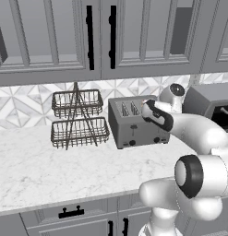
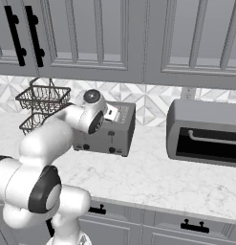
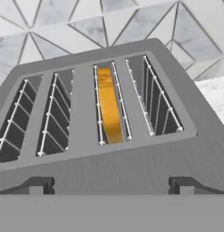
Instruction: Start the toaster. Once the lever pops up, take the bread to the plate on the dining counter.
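Grey toaster (image 1: 134,122) on the marble counter (image 1: 37,170), directly below and ahead of the arm's wrist; hand itself in view over the toaster, jaws discernible. Two-tier wire basket rack (image 1: 78,117) close beside the toaster on the left. Grey appliance (image 1: 212,103) close by on the right.

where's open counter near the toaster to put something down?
Bare marble runs in front of the wire basket rack and toaster, out to the counter edge. Another bare strip lies between the toaster and the grey oven. It is tight between rack and toaster, where the arm hangs above the slots.
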Controlling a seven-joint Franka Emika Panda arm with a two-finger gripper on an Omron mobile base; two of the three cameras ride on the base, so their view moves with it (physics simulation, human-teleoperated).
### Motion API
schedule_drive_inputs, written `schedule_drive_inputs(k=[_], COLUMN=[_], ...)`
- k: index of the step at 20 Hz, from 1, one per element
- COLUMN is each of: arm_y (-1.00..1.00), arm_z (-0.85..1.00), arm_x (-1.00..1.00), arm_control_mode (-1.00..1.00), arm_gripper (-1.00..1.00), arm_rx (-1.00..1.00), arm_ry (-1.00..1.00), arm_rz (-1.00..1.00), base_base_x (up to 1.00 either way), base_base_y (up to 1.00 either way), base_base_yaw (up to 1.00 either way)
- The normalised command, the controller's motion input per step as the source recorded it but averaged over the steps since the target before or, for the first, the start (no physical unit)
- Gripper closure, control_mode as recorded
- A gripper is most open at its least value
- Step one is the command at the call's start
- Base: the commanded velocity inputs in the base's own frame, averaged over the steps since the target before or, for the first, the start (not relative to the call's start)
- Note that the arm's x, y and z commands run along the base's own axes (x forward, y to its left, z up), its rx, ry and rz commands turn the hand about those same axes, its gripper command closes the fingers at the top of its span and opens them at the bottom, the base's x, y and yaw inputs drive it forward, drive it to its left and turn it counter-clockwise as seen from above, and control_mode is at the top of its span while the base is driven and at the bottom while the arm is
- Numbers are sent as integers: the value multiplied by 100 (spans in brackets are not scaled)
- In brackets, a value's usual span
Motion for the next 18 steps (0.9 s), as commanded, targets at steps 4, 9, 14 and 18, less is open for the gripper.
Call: schedule_drive_inputs(k=[4, 9, 14, 18], arm_y=[-8, -3, 0, 0], arm_z=[-11, -15, -22, -16], arm_x=[51, 50, 41, 40], arm_control_mode=[-100, -100, -100, -100], arm_gripper=[-100, -100, -100, -100], arm_rx=[0, 0, 0, 0], arm_ry=[0, 1, 2, 0], arm_rz=[0, 0, 0, 0], base_base_x=[0, 0, 0, 0], base_base_y=[0, 0, 0, 0], base_base_yaw=[0, 0, 0, 0])
